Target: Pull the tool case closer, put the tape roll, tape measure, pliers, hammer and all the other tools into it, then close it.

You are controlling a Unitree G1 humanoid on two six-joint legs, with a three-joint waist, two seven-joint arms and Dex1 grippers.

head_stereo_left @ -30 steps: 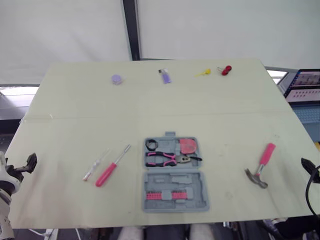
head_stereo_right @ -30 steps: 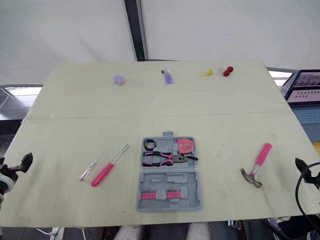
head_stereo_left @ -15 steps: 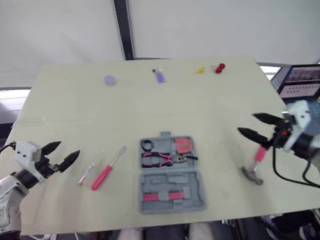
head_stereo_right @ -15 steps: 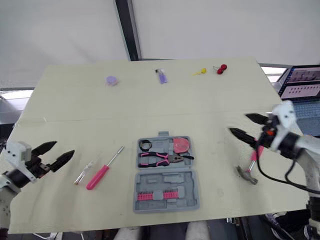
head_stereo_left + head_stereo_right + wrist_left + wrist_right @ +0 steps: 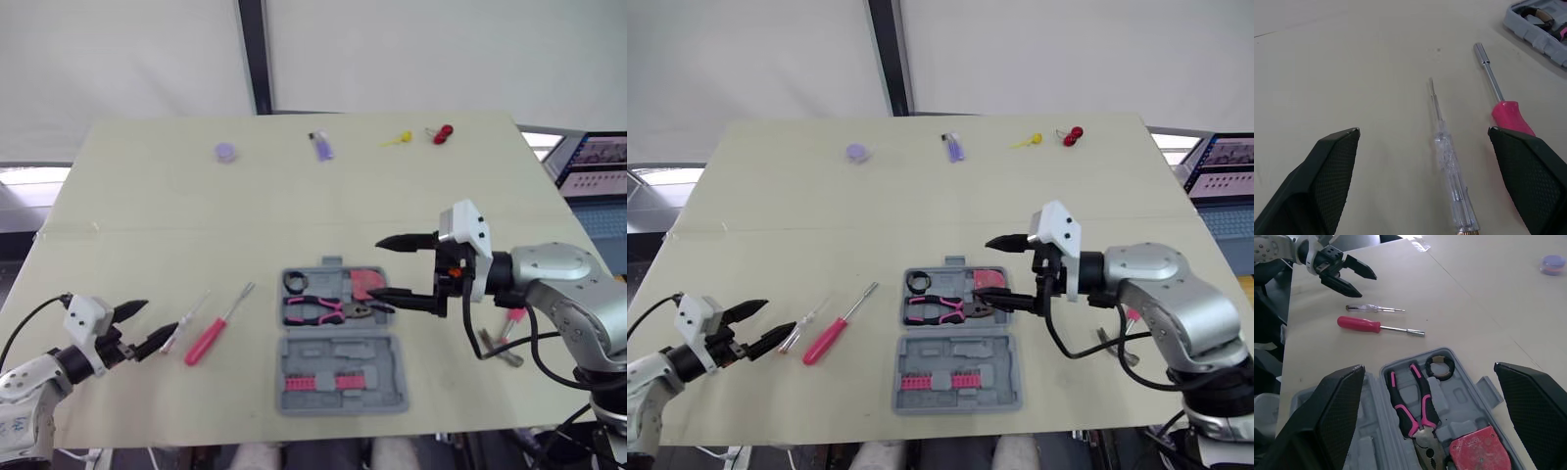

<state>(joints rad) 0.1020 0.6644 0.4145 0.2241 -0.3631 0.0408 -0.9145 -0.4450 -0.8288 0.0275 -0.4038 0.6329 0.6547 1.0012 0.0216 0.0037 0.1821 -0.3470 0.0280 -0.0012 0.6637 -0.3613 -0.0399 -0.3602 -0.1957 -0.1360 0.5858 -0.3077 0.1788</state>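
The grey tool case lies open near the table's front edge. In its upper half sit the black tape roll, the pink-handled pliers and the red tape measure. A row of pink bits sits in the lower half. My right gripper hovers open at the case's right side, over the tape measure. The pink-handled hammer lies right of the case, partly hidden by my right arm. A pink screwdriver and a clear tester screwdriver lie left of the case. My left gripper is open, just left of them.
Along the far edge lie a purple disc, a small purple item, a yellow item and a red item. A screen stands off the table's right side.
Both arms have come in from the table's sides. The right gripper moved left from the hammer to the case. The left gripper moved right toward the screwdrivers. The tools lie as before.
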